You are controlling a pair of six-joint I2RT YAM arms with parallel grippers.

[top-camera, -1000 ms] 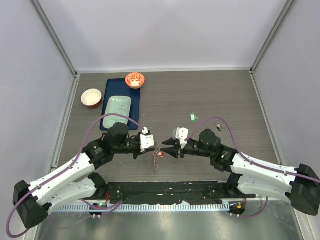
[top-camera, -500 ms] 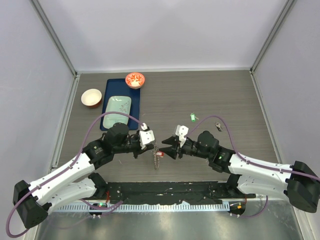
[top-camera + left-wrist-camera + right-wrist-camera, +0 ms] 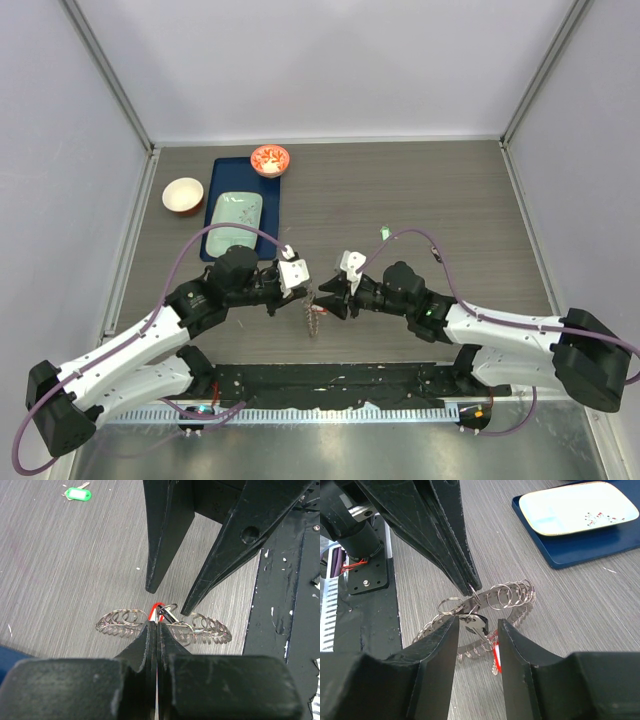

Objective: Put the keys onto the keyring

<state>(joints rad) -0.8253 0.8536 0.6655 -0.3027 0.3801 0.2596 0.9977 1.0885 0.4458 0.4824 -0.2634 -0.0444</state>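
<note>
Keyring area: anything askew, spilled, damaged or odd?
Nothing stands out. The left tool pinches the keyring, the open right tool straddles the red key, and the green key lies apart, not yet threaded.

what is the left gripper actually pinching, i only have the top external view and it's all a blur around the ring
observer: The left wrist view shows the left gripper shut on the keyring, pinching its rim near the middle.
operator: ok and is the right gripper closed on anything
observer: No. In the right wrist view the right gripper is open, with a small silver key sitting between its fingers.
operator: which key is that
observer: Red plastic shows just beneath it at the ring, so it is likely the red one, though the join itself is hidden.
</note>
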